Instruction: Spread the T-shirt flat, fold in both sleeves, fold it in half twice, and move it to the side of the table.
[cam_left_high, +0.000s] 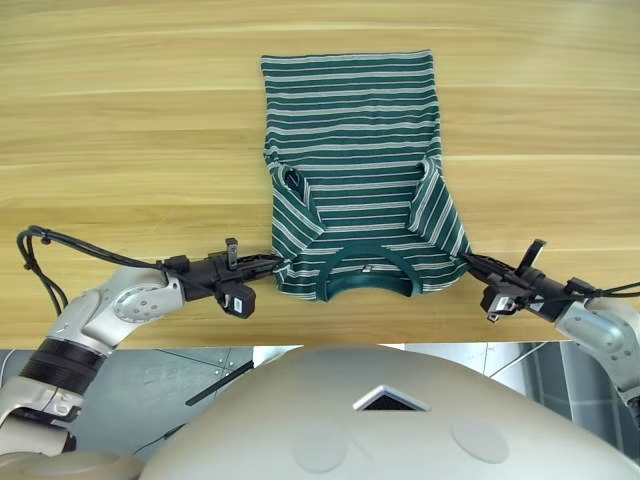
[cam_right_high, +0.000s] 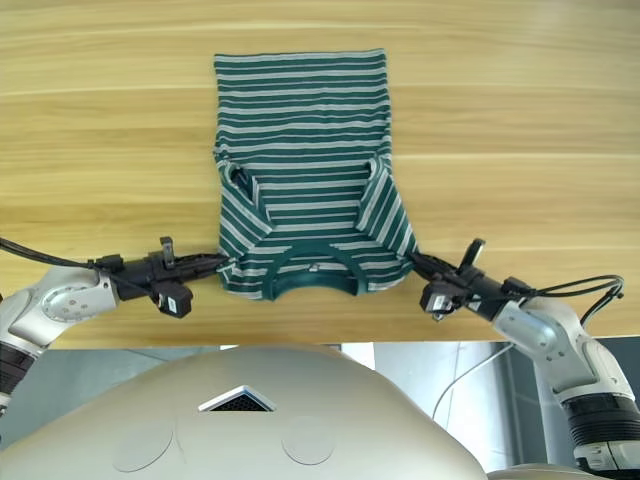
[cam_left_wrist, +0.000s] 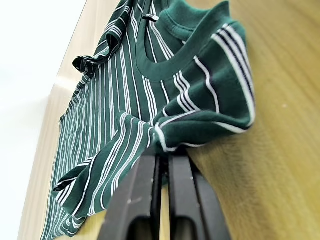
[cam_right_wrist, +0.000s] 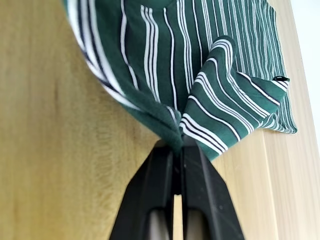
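The green striped T-shirt (cam_left_high: 352, 170) lies on the wooden table (cam_left_high: 120, 150) in front of me, its hem toward the far side and its collar (cam_left_high: 365, 270) close to the near edge. Both sleeves are turned in over the body: one (cam_left_high: 293, 215) on my left, the other (cam_left_high: 437, 205) on my right, each lying slantwise across the stripes. My left claw (cam_left_high: 272, 262) is low at the table surface, its two fingers (cam_left_wrist: 145, 185) pressed together on the shirt's left shoulder corner, with a fold of cloth bunched between them. My right claw (cam_left_high: 466, 260) is at the opposite shoulder corner, its fingers (cam_right_wrist: 200, 185) likewise pinching a gathered fold of the fabric just above the wood.
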